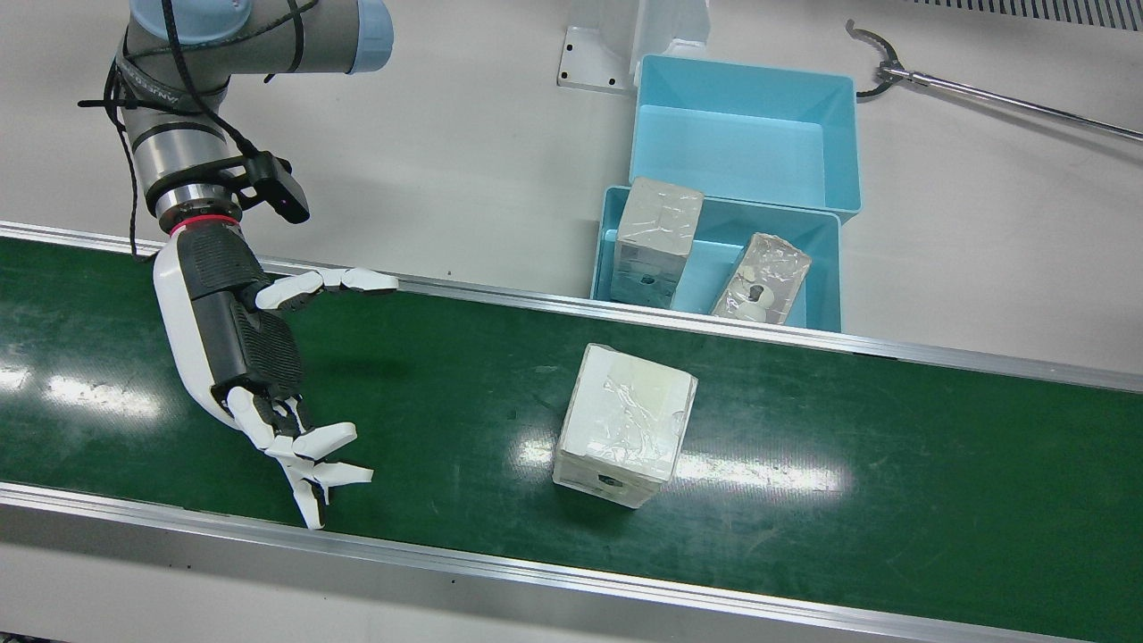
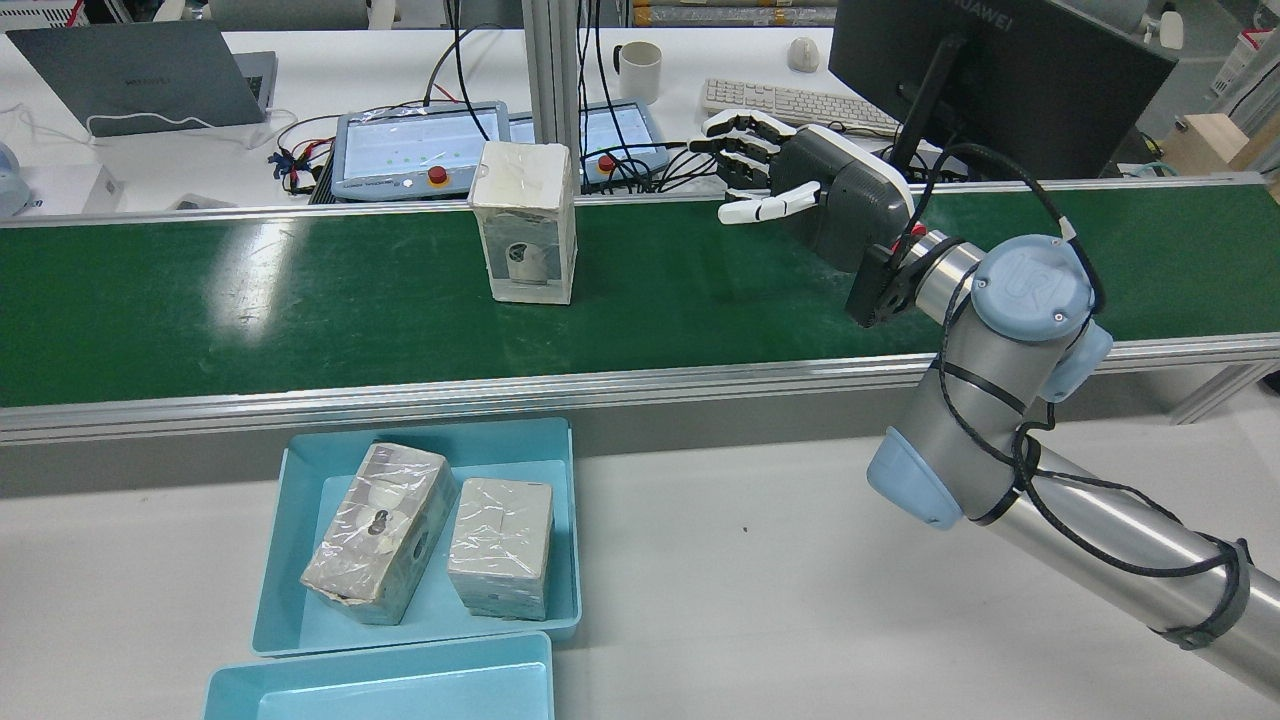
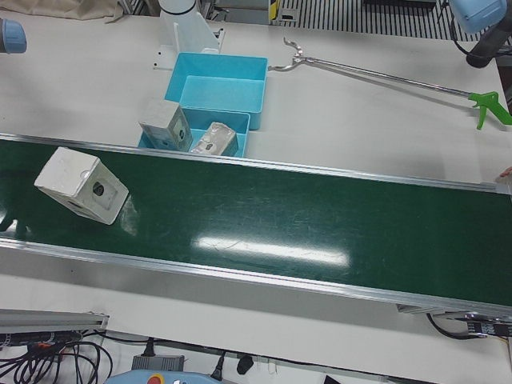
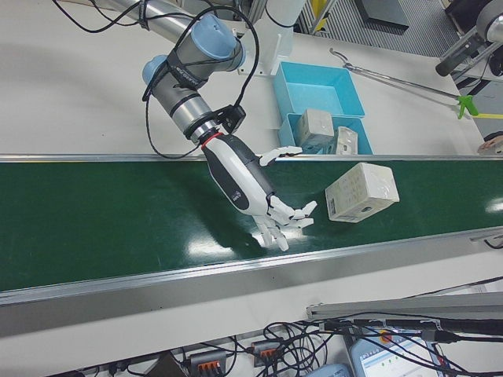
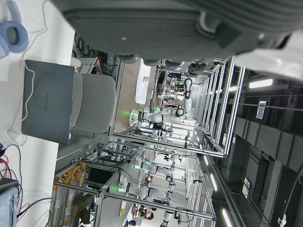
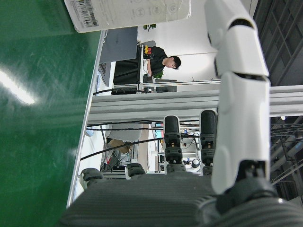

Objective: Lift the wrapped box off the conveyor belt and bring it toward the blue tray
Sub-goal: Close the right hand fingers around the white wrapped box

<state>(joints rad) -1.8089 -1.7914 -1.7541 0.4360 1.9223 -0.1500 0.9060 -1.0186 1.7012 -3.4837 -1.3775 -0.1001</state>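
Observation:
The wrapped box (image 1: 625, 424) is white, film-wrapped, and stands on the green conveyor belt (image 1: 893, 464). It also shows in the rear view (image 2: 525, 220), left-front view (image 3: 80, 186) and right-front view (image 4: 360, 191). My right hand (image 1: 259, 357) is open over the belt, fingers spread, apart from the box on its left side in the front view; it also shows in the rear view (image 2: 800, 190). The right hand view shows the box's edge (image 6: 128, 12) ahead of the fingers (image 6: 239, 94). The blue tray (image 1: 607, 223) lies beside the belt. Only part of the left hand shows.
The blue tray holds two wrapped boxes (image 1: 656, 241) (image 1: 763, 279). A second, empty blue tray (image 1: 746, 134) lies behind it. A long reacher tool (image 1: 982, 89) lies on the white table. Aluminium rails (image 1: 536, 572) edge the belt. Desks with monitors and laptops stand beyond it (image 2: 1000, 70).

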